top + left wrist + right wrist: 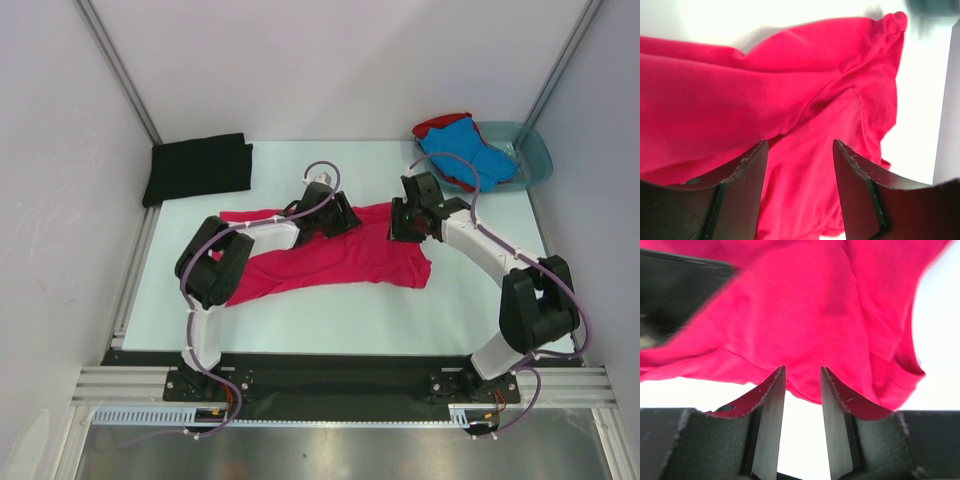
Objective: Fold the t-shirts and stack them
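A magenta-pink t-shirt (340,262) lies rumpled and spread across the middle of the table. My left gripper (345,215) hangs over its back edge and is open, with pink cloth (740,100) showing under and between the fingers (799,142). My right gripper (400,222) is at the shirt's right back corner, open. In the right wrist view a hem of the cloth (805,305) lies right at the tips (802,368). A folded black t-shirt (197,168) rests at the back left. A blue t-shirt (465,150) lies on a red t-shirt (437,123) at the back right.
A translucent teal basin (538,160) at the back right corner holds the blue and red shirts. White walls with metal posts close in the table on three sides. The two grippers are close together, and the left gripper's dark body (675,290) shows in the right wrist view.
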{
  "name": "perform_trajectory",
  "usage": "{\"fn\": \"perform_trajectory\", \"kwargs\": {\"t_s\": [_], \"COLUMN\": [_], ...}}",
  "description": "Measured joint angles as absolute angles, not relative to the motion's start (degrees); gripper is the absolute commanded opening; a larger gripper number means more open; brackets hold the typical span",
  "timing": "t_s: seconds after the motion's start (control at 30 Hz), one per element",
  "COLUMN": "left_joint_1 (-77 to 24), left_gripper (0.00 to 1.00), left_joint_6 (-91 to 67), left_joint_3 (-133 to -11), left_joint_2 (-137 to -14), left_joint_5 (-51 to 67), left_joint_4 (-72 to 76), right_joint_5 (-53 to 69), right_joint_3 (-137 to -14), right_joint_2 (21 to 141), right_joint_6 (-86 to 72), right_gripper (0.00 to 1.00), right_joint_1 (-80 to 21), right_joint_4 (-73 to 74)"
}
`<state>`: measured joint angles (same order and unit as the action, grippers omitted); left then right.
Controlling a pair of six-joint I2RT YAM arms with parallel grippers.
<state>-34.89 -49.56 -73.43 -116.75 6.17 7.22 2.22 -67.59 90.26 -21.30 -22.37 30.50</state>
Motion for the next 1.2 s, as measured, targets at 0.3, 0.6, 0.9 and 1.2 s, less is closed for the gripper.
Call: {"fn": "perform_trajectory", "kwargs": {"t_s": [0.3, 0.6, 0.9, 1.2], "left_joint_1": [-34.9, -34.9, -34.8, -31.9], "left_gripper": [0.61, 0.63, 0.96, 1.0], "left_joint_6": [-42.0, -33.9, -36.5, -36.5], "left_joint_3": [-69.3, -66.7, -48.0, -43.8], "left_joint_2": [-105.2, -96.7, -76.0, -70.5], "left_joint_5": [5.3, -5.4, -21.3, -29.5], "left_joint_4": [3.8, -5.0, -14.0, -17.3], "right_joint_5": [0.5, 4.1, 5.0, 4.7], "right_joint_3": [-61.4, -59.6, -60.0, -64.5], "right_joint_2": [91.3, 91.6, 92.5, 98.8], "right_joint_6": [-23.2, -24.8, -24.8, -24.4], "right_gripper": [0.4, 0.4, 0.4, 0.39], "right_joint_1": [-20.6, -22.3, -24.8, -24.8], "right_joint_4": [29.9, 26.7, 24.9, 23.7]}}
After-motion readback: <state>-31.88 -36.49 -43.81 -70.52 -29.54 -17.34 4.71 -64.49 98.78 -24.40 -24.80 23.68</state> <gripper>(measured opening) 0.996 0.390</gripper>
